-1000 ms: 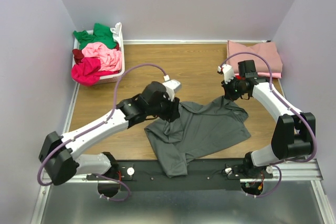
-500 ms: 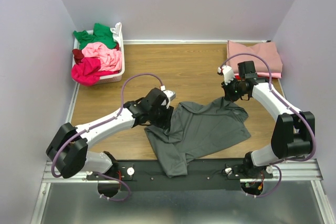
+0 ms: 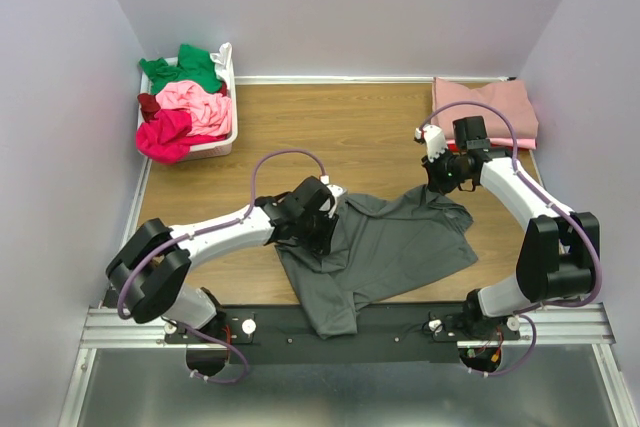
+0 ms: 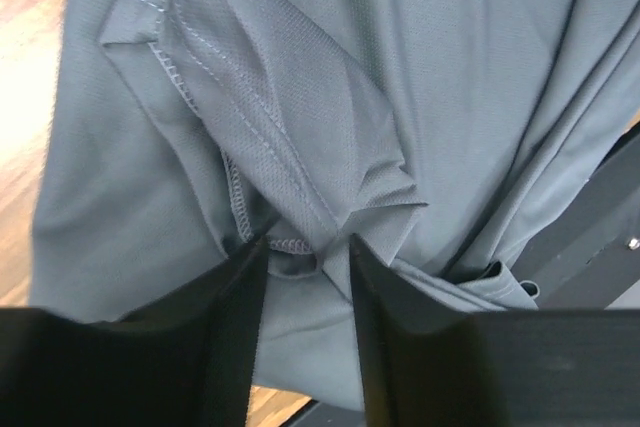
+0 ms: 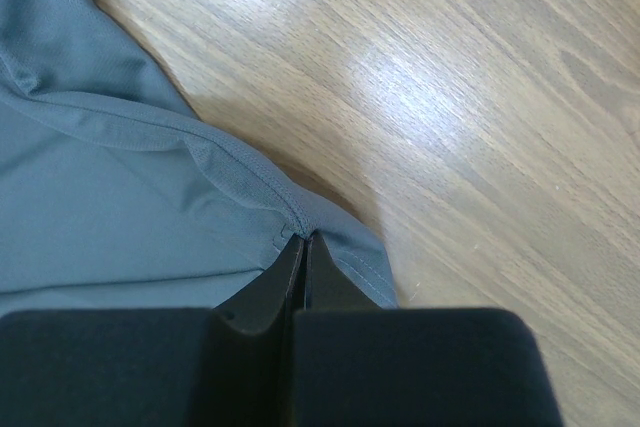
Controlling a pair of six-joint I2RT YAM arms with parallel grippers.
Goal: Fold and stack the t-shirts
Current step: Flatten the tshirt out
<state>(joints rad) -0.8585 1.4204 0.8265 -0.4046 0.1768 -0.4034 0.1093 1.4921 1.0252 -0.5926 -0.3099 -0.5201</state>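
The dark grey t-shirt (image 3: 385, 247) lies crumpled on the wooden table (image 3: 350, 132), its lower part hanging over the near edge. My left gripper (image 3: 322, 234) is open over the shirt's left side; in the left wrist view the gripper (image 4: 305, 252) straddles a bunched fold with a stitched hem (image 4: 270, 162). My right gripper (image 3: 440, 184) is shut on the shirt's far right hem; in the right wrist view the gripper (image 5: 303, 239) pinches the seam of the grey cloth (image 5: 110, 207). A folded dusty rose shirt (image 3: 485, 107) lies at the back right.
A white basket (image 3: 228, 137) at the back left holds green (image 3: 185, 67), light pink (image 3: 195, 102), magenta (image 3: 165, 135) and maroon (image 3: 148, 104) shirts. A black rail (image 3: 400, 332) runs along the table's near edge. Purple walls close in the back and both sides.
My left gripper has moved down onto the grey shirt's left side, its arm stretching lower across the table. The right gripper has stayed put, shut on the hem.
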